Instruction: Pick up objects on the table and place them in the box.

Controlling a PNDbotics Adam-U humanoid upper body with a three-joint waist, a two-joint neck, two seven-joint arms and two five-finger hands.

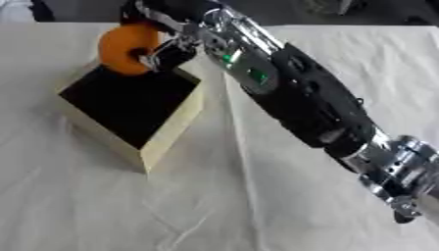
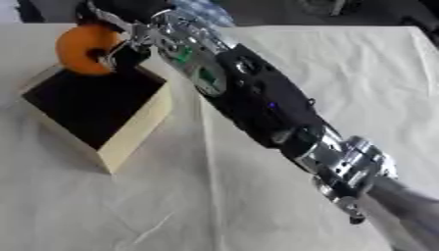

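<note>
- No text, label, brand, number or sign can be read anywhere in either view.
- The black and silver right arm [image 1: 300,93] carries small green lights, but no lettering shows on it.
- The pale wooden box with a dark inside [image 1: 176,130] has plain walls with no printing.
- The round orange object with a hole [image 1: 120,46] bears no marking.
- The white cloth on the table [image 1: 103,206] is blank.
</note>
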